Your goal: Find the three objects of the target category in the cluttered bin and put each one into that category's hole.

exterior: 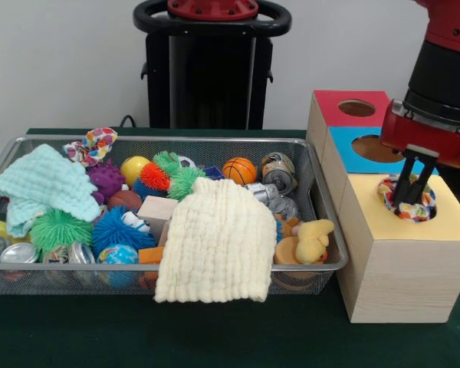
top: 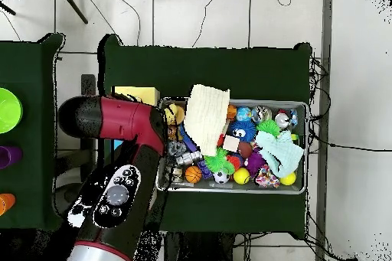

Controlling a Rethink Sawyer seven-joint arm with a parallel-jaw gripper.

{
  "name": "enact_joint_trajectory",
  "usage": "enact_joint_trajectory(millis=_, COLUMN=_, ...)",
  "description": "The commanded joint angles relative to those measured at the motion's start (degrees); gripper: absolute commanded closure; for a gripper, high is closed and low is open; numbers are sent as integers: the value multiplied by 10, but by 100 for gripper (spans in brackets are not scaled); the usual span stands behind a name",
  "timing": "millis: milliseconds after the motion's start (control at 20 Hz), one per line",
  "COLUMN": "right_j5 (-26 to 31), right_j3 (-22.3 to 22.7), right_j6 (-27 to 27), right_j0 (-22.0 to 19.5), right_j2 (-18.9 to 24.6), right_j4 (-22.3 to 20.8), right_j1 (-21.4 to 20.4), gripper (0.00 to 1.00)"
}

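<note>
Over the yellow-topped wooden box's round hole (exterior: 405, 201), the black gripper (exterior: 411, 201) pinches a patterned fabric scrunchie (exterior: 391, 192) at the rim — one delivery nearly done — while a similar scrunchie (exterior: 92, 145) waits in the wire mesh bin (exterior: 314, 184).

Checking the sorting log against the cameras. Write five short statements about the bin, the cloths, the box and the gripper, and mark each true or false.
1. The gripper is over the yellow hole of the wooden box. True.
2. A colourful scrunchie sits at that yellow hole under the gripper. True.
3. The cream cloth lies fully inside the wire bin. False: it hangs over the bin's front rim.
4. The mint cloth lies at the bin end nearest the box. False: it is at the opposite end.
5. The box's red hole holds a ball. False: nothing shows in it; the orange basketball is in the bin.
</note>
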Motion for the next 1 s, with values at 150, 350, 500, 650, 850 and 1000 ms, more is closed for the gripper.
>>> enact_joint_trajectory(millis=150, right_j5=-56, right_j3=89, right_j6=168, right_j0=-4, right_j2=55, right_j4=24, right_j1=29, gripper=100)
enact_joint_trajectory(millis=350, right_j5=-74, right_j3=98, right_j6=168, right_j0=-4, right_j2=60, right_j4=28, right_j1=29, gripper=100)
enact_joint_trajectory(millis=500, right_j5=-89, right_j3=105, right_j6=167, right_j0=-5, right_j2=66, right_j4=33, right_j1=29, gripper=100)
enact_joint_trajectory(millis=650, right_j5=-93, right_j3=108, right_j6=163, right_j0=-2, right_j2=64, right_j4=38, right_j1=29, gripper=100)
enact_joint_trajectory(millis=850, right_j5=-98, right_j3=110, right_j6=158, right_j0=-2, right_j2=63, right_j4=45, right_j1=31, gripper=100)
enact_joint_trajectory(millis=1000, right_j5=-107, right_j3=116, right_j6=154, right_j0=-2, right_j2=67, right_j4=49, right_j1=30, gripper=100)
